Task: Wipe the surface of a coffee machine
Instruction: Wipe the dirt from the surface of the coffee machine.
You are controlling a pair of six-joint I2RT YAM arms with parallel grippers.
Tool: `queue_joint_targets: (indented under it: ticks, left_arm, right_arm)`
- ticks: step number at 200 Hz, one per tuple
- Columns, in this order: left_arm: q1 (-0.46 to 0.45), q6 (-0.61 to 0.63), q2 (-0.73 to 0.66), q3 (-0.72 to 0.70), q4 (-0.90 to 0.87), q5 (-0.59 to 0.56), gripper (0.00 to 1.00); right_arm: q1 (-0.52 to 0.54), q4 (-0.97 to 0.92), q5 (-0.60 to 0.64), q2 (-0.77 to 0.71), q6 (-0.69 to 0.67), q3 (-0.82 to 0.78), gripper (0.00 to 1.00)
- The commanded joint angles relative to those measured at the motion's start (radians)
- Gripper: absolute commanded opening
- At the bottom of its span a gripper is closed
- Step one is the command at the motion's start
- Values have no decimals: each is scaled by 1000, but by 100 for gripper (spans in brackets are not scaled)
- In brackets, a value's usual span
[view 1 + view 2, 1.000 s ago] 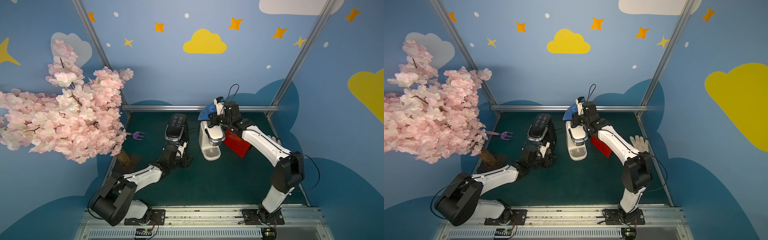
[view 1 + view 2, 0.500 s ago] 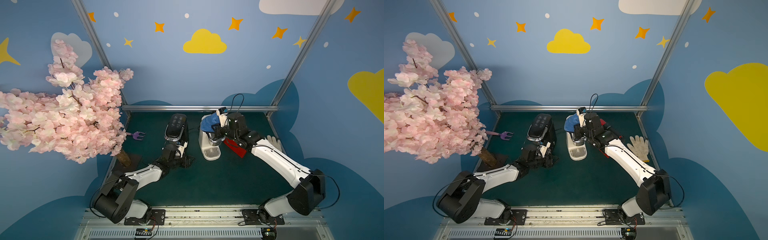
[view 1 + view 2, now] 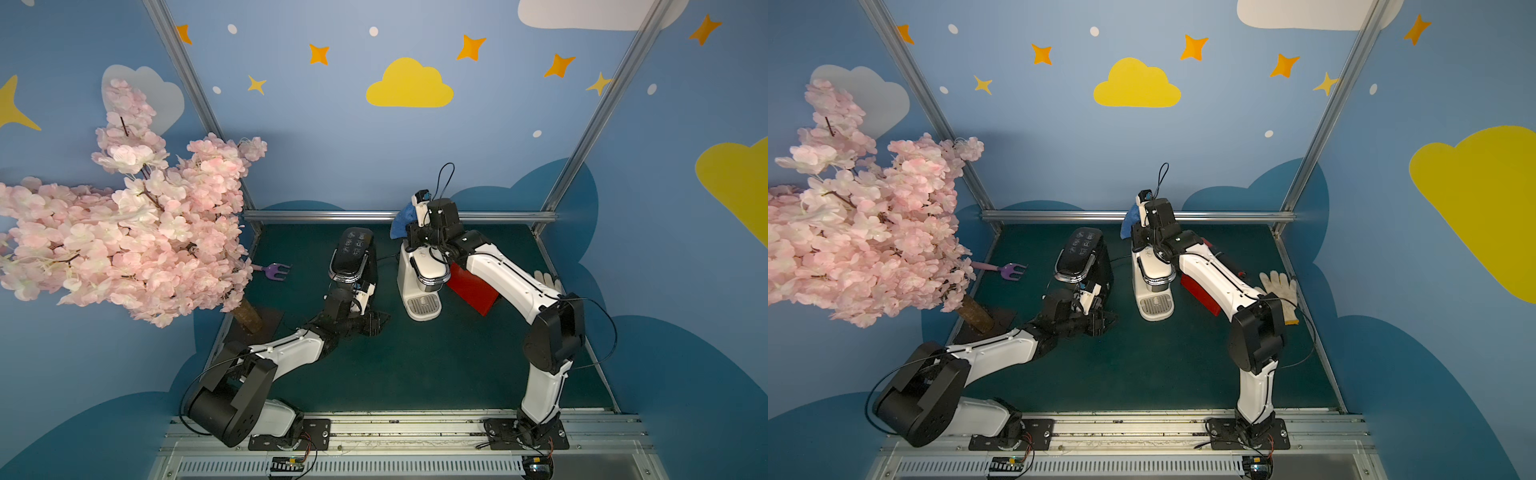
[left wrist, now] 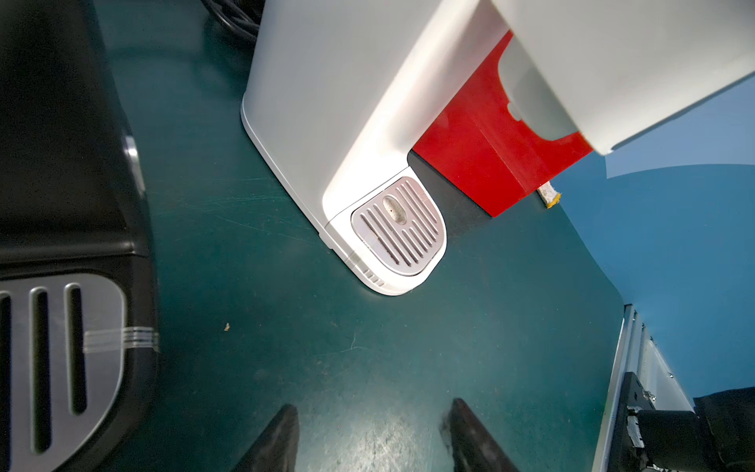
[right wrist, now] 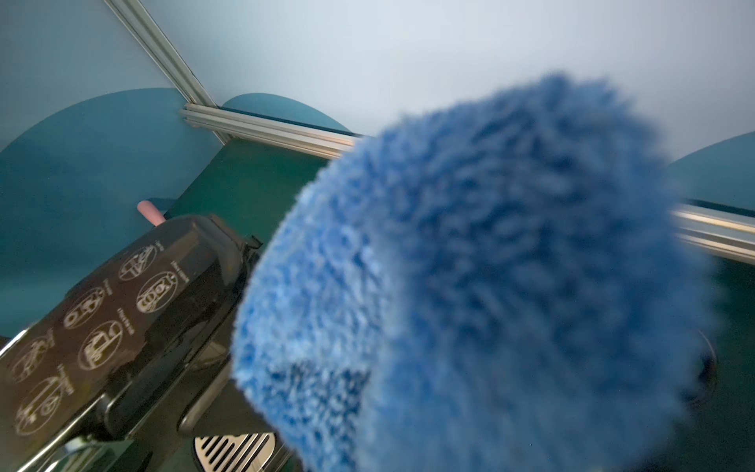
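A white coffee machine (image 3: 422, 274) (image 3: 1152, 274) (image 4: 327, 102) stands mid-table in both top views, with a black coffee machine (image 3: 353, 257) (image 5: 102, 327) to its left. My right gripper (image 3: 411, 235) is over the white machine's rear top, shut on a fluffy blue cloth (image 3: 402, 222) (image 3: 1128, 222) (image 5: 490, 286). The cloth fills the right wrist view and hides the fingers. My left gripper (image 3: 376, 324) (image 4: 371, 408) lies low over the green table in front of the black machine. It is open and holds nothing.
A red box (image 3: 473, 291) sits just to the right of the white machine, under my right arm. A white glove (image 3: 1281, 291) lies by the right wall. A purple toy fork (image 3: 276, 272) and a pink blossom tree (image 3: 124, 232) are on the left.
My right gripper carried the cloth forward and down over the white machine's top, then back up to its rear top. The left arm has not moved.
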Motion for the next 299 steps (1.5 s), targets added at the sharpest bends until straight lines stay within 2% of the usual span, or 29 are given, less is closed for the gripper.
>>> queue_joint_targets:
  ticks: [1, 58, 94, 160, 299]
  left_arm:
    - [6, 13, -23, -4, 18, 0, 59]
    - [6, 12, -20, -2, 18, 4, 59]
    - [6, 19, -30, -3, 12, -4, 59]
    - [6, 41, -37, 0, -9, -27, 59]
    - [6, 37, -30, 1, -5, -19, 59]
  right_arm:
    - [-51, -140, 11, 54, 11, 0, 0]
    - [-114, -103, -93, -4, 103, -121, 0]
    - [-160, -57, -238, -62, 125, -215, 0]
    - [-185, -48, -342, -41, 152, -286, 0]
    - [-161, 68, -417, 14, 176, -431, 0]
